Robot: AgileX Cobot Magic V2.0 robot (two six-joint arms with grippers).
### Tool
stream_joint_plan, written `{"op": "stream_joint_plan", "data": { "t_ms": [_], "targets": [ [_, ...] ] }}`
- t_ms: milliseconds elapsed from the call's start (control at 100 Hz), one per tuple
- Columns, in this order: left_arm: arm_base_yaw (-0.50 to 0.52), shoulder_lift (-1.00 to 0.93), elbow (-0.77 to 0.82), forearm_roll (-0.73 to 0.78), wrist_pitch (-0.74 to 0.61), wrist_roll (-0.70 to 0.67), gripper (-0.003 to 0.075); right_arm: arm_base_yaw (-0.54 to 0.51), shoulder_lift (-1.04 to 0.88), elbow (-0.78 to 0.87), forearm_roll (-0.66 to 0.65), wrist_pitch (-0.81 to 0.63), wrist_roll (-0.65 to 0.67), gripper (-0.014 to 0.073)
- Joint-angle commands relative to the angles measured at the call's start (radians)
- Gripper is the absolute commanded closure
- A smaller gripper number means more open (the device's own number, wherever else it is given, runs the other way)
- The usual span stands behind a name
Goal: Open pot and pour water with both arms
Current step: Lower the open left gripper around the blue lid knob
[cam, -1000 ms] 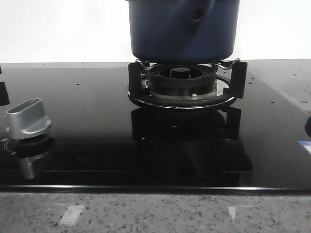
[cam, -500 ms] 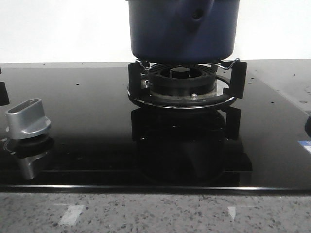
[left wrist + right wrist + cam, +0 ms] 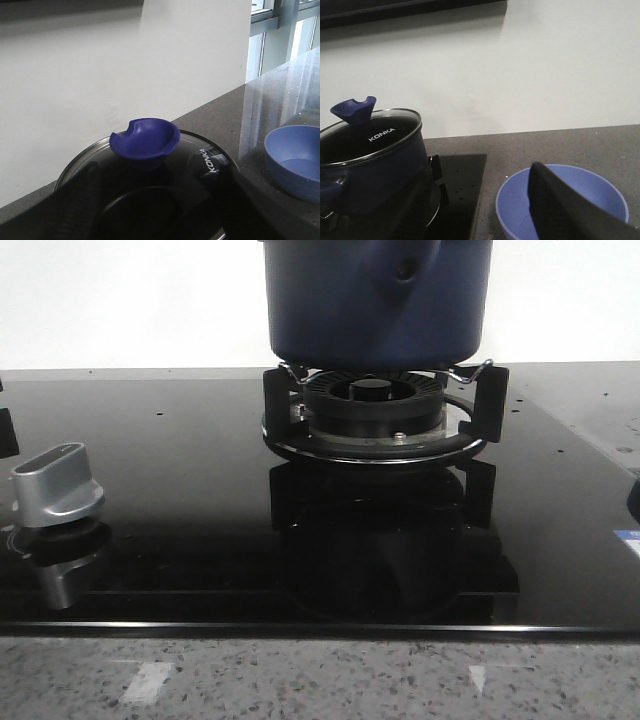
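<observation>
Your two grippers, seen from the wrist cameras.
Left gripper (image 3: 157, 210): black fingers (image 3: 75, 200) with ribbed inner pads. Right gripper (image 3: 485, 210): matching black fingers (image 3: 560, 210), smooth tapered outer faces.

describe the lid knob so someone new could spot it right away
Find the navy pot on the burner of the black cooktop. Its glass lid says KONKA, and on top sits the knob: a small blue cup with a notched rim.
</observation>
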Motion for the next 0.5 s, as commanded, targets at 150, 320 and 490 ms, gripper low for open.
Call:
{"op": "stream_joint_plan", "data": {
  "t_ms": [150, 320, 490],
  "targets": [
    [0.001, -0.03, -0.026, -0.014, -0.101, -0.047, 0.0301, 0.001, 0.023, -0.035, 0.004, -0.102, -0.007, 0.0211],
    [0.001, -0.03, -0.026, -0.001, -0.097, -0.047, 0.0301, 0.001, 0.023, -0.035, 0.004, -0.102, -0.007, 0.0211],
    [-0.02, -0.03, -0.026, 0.084, -0.097, -0.05, 0.0297, 0.001, 0.023, -0.035, 0.004, -0.102, -0.007, 0.0211]
  ]
}}
